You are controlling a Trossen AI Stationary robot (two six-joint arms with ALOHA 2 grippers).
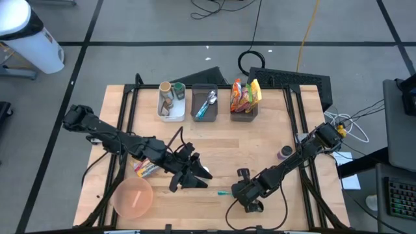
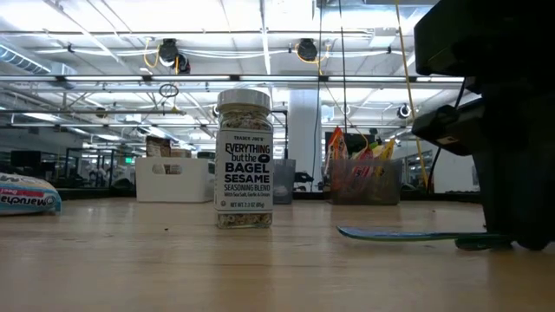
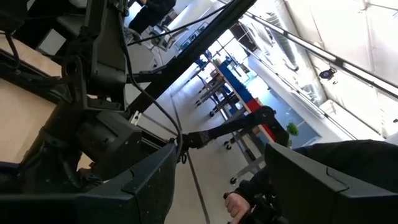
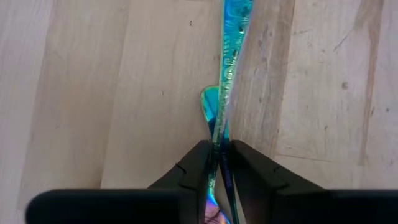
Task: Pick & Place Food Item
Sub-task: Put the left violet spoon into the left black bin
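Observation:
My right gripper [image 1: 238, 194] is near the table's front edge, slanting down, shut on a thin iridescent teal utensil [image 1: 223, 194] that reaches toward the table's left. In the low view the utensil [image 2: 408, 234] lies about level, right at the tabletop. My left gripper [image 1: 197, 174] is held level above the table's middle, open, with nothing between its fingers [image 3: 149, 180]. A seasoning jar [image 2: 244, 159] stands upright on its base on the table. A snack packet [image 1: 146, 169] lies flat beside the left arm. My right gripper pinches the utensil's handle [image 4: 219, 134] between its two fingers, which slant down from the table's right and lie along it. The utensil is about flat and runs on past the fingertips, its wider part [image 4: 210, 109] at the wood; touching or not, I cannot tell.
A pink bowl [image 1: 133, 197] sits at the front left. Along the far edge stand a white bin [image 1: 172, 102] with jars, a grey bin [image 1: 205, 103] with utensils and a dark bin [image 1: 244, 103] with snack packets. A small purple object [image 1: 285, 153] lies right. A person's hand [image 3: 239, 202] shows beyond the table.

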